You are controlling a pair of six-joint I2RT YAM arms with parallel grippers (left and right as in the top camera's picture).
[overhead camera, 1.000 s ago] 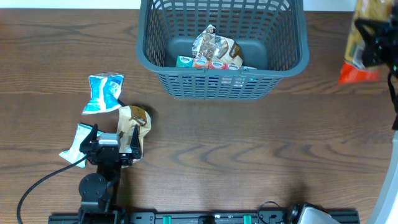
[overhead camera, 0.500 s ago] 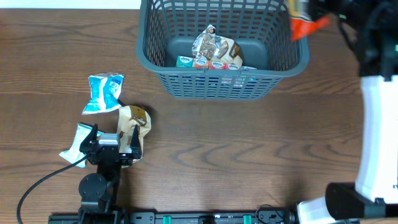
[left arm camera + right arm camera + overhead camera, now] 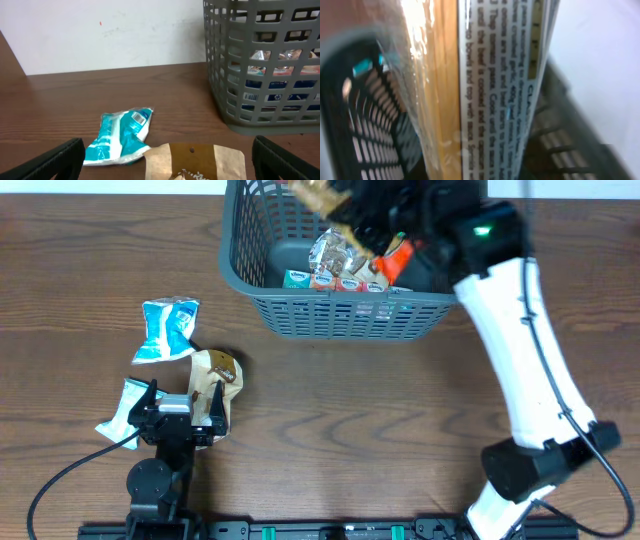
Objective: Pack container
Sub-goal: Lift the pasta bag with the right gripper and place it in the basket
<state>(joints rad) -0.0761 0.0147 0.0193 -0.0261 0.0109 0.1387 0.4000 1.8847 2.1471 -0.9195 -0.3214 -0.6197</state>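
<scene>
Dark wooden counter [image 3: 350, 410] carries the grey basket [image 3: 350, 320] at its far edge, with a few snack packets lying on its floor. Over the basket's opening the right hand [image 3: 385, 215] is clamped on a yellow printed packet [image 3: 490, 85]. At the near left the left hand [image 3: 183, 402] sits with fingers spread wide, gripping nothing — a brown packet [image 3: 212, 375] lies between them, a blue packet [image 3: 168, 328] just beyond.
</scene>
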